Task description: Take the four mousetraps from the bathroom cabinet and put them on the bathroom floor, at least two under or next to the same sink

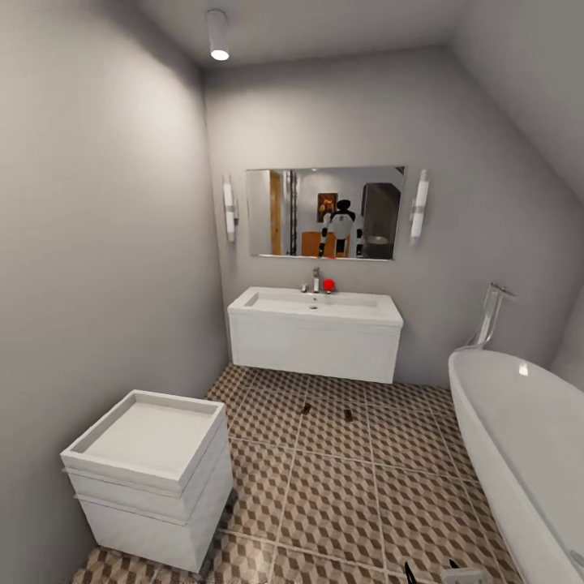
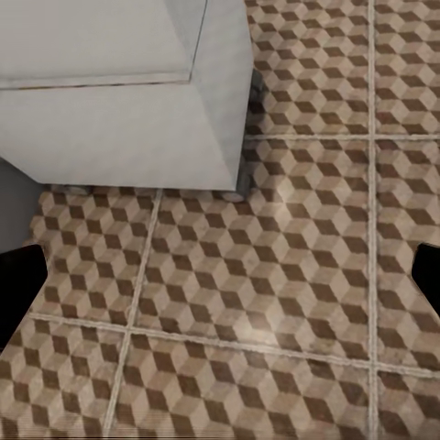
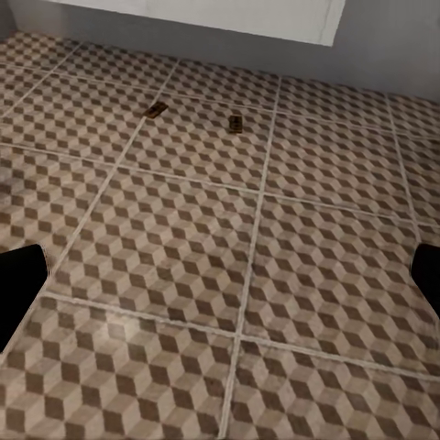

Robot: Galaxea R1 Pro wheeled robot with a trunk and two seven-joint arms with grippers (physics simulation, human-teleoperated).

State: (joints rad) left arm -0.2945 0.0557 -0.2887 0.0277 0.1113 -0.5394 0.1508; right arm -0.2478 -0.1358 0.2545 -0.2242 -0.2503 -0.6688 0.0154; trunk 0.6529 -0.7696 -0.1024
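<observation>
Right wrist view has the right gripper [image 3: 220,284] spread wide, its two dark fingertips at opposite edges of the picture with nothing between them but glossy floor [image 3: 183,266], tiled in a brown, beige and white cube pattern with pale grout. Farther out on those tiles lie two mousetraps [image 3: 156,111] [image 3: 236,123], small flat brown boards, near each other but apart, just before the base of the white sink unit [image 3: 275,16].

Left wrist view shows the left gripper [image 2: 220,284] equally wide and empty above the same tiles, beside the corner of a smooth white drawer unit [image 2: 119,119].

From the head, the traps lie on the floor in front of the wall-hung rectangular sink, under a mirror [image 1: 324,212]. A curved white tub [image 1: 519,438] stands at right.
</observation>
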